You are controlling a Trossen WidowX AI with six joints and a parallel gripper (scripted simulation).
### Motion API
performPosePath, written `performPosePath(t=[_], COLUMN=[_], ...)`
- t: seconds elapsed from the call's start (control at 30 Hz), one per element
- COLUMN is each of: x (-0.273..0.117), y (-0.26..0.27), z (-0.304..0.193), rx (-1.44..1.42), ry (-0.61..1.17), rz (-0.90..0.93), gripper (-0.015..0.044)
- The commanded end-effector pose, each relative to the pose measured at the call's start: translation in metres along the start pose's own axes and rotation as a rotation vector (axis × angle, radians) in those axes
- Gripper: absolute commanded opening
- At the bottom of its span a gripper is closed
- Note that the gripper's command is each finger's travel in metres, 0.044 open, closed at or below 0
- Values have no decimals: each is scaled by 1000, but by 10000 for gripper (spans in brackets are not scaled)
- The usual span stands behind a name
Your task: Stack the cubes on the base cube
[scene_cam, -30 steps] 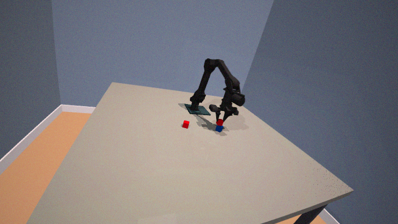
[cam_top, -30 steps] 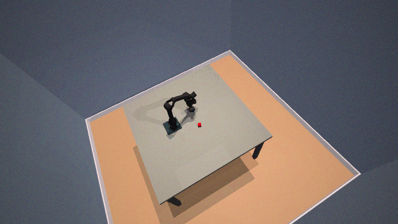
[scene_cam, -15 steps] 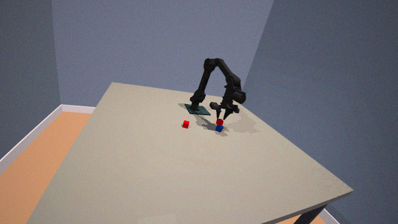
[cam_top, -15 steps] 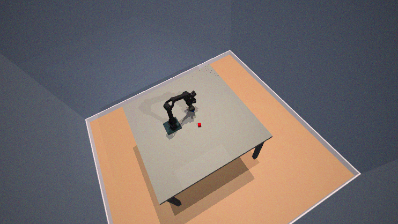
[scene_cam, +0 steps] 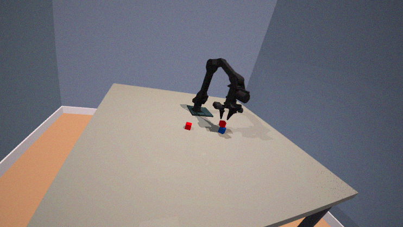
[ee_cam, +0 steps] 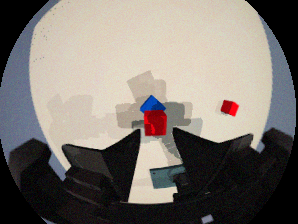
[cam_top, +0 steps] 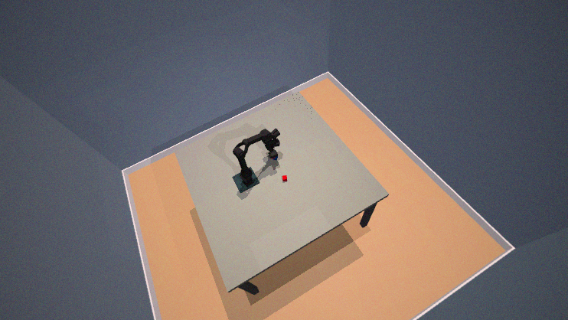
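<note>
A blue base cube [cam_top: 275, 158] [scene_cam: 221, 130] [ee_cam: 151, 104] stands on the table. One red cube [scene_cam: 222, 123] [ee_cam: 155, 123] rests on top of it, toward the arm-base side in the wrist view, leaving a blue corner bare on the far side. The second red cube [cam_top: 284, 178] [scene_cam: 188, 126] [ee_cam: 230, 108] lies apart on the table, to the right in the wrist view. My gripper [scene_cam: 224, 119] [ee_cam: 156, 131] is open and empty, its fingertips just above the stacked red cube. In the top view the arm mostly hides the stack.
The arm's base plate [cam_top: 239, 184] [scene_cam: 207, 112] [ee_cam: 161, 178] is fixed on the table [cam_top: 310, 191] [scene_cam: 169, 174] [ee_cam: 100, 50]. Shadows of the arm fall around the stack. The loose red cube is the only other object near the stack.
</note>
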State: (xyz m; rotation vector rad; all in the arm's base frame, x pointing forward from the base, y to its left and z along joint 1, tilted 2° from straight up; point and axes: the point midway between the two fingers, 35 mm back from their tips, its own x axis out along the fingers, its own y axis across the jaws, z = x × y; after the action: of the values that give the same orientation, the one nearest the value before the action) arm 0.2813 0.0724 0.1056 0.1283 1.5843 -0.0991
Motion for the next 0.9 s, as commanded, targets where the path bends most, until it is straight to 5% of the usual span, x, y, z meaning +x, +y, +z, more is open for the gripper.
performPosePath(t=[0.0, 0.87], x=[-1, -31], y=[-4, -158], z=[2, 27], rx=[-22, -907], ry=[0, 0], rz=[0, -13], gripper=[258, 265])
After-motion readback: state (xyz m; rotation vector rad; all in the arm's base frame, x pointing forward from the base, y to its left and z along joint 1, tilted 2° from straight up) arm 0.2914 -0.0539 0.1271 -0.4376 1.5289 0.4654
